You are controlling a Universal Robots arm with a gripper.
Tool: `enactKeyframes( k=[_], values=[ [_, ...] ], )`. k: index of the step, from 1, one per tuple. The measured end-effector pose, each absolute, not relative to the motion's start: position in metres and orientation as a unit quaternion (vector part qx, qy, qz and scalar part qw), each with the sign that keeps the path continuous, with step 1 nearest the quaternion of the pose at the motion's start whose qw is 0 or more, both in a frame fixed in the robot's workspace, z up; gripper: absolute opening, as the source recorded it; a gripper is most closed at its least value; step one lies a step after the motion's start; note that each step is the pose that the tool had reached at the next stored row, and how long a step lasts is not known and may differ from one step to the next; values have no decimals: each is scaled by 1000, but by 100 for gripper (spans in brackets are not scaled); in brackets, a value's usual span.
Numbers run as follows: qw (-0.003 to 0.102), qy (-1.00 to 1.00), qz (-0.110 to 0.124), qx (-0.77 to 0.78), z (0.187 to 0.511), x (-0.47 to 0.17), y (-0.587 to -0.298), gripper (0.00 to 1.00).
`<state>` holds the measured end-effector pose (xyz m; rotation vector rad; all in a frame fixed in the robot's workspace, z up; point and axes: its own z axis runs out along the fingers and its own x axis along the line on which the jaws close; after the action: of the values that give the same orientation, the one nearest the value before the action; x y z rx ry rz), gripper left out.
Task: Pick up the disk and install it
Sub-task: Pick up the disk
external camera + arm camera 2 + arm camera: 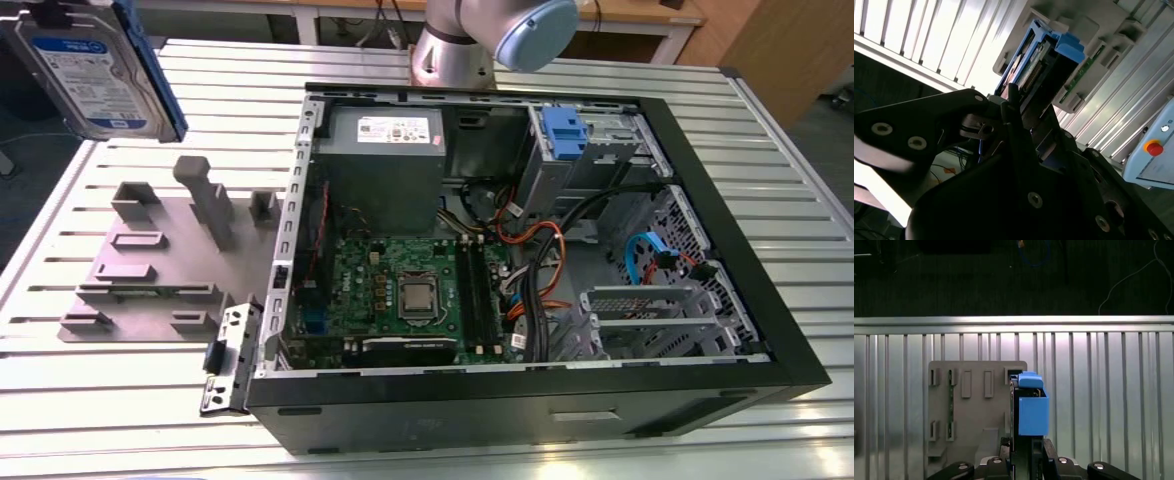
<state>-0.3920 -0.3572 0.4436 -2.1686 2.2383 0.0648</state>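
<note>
The disk (100,70), a silver drive with a white-and-blue label in a blue carrier, hangs in the air at the exterior view's upper left, above the table's far corner. In both wrist views it appears edge-on: the disk (1029,405) stands out from my gripper (1026,447), whose black fingers (1010,107) are shut on its near end. In the second wrist view the disk (1041,60) is lifted off the grey fixture plate (1094,30). The open computer case (694,200) lies on its side at the exterior view's right, with its grey drive cage (587,135) at the far end.
The grey fixture plate (160,270) with upright holders lies beside the case. Inside the case are a power supply (380,150), a green motherboard (400,290) and loose cables (547,250). The arm's base (494,35) stands behind the case. The slatted metal table (801,150) ends at a rail (1014,322).
</note>
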Motion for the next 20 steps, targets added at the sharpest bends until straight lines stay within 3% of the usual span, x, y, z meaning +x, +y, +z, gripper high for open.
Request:
enactKeyframes(
  k=[20],
  values=[
    [12, 718, 21, -696, 493, -392, -357, 35]
  ],
)
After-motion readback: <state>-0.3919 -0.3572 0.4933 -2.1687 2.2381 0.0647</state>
